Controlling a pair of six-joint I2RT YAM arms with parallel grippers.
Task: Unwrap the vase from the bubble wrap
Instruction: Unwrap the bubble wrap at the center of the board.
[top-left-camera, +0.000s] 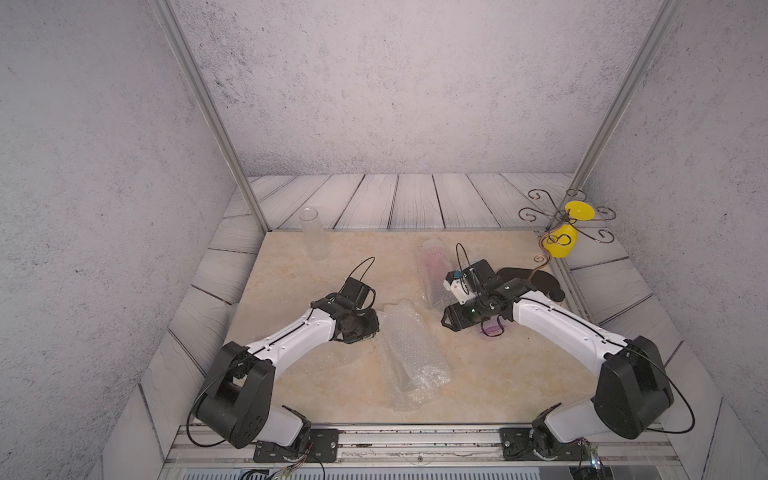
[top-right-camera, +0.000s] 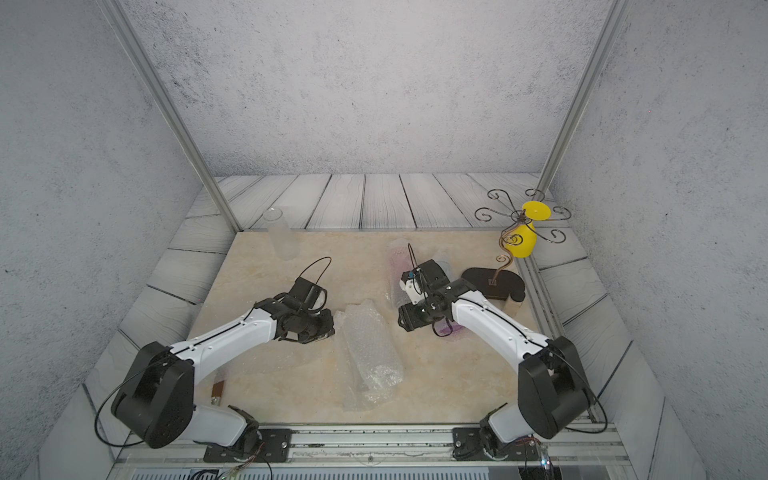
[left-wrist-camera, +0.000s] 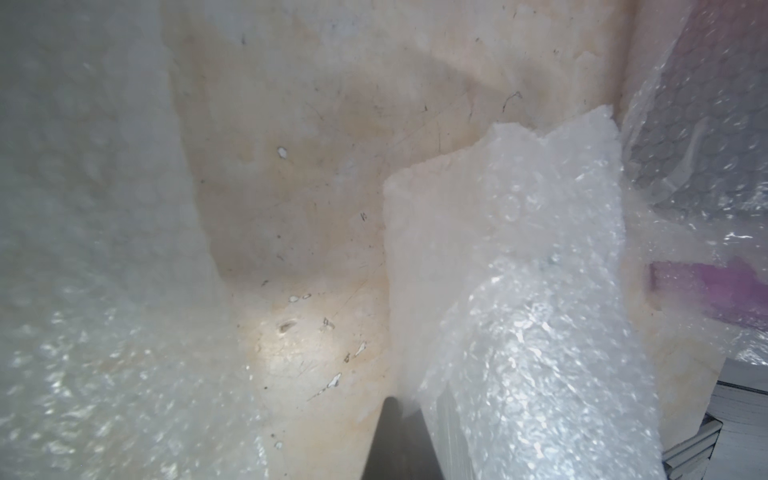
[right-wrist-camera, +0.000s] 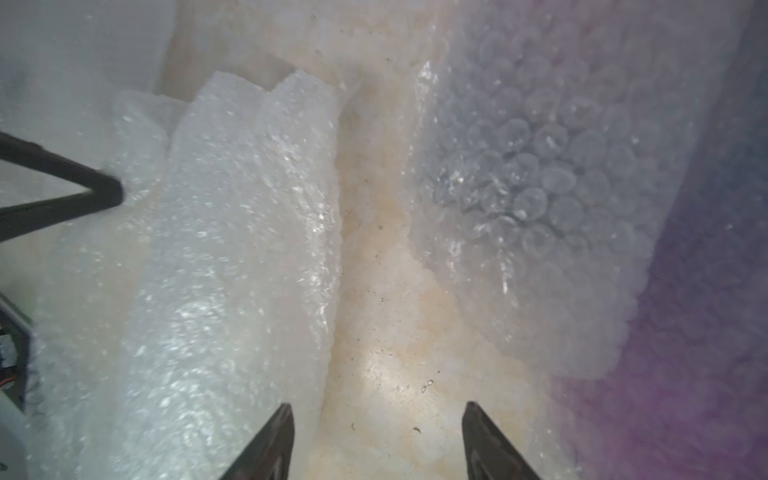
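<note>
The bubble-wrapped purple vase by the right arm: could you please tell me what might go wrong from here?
1. The right end effector is open and holds nothing, so the wrapped purple vase beside it could be shoved or rolled rather than gripped.
2. The right arm works close to the wire stand's black base; a wide swing might topple it.

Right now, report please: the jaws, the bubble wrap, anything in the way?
Left jaws shut on loose sheet. Right jaws open, empty, over bare table. Vase still in bubble wrap. Nothing in the way.
</note>
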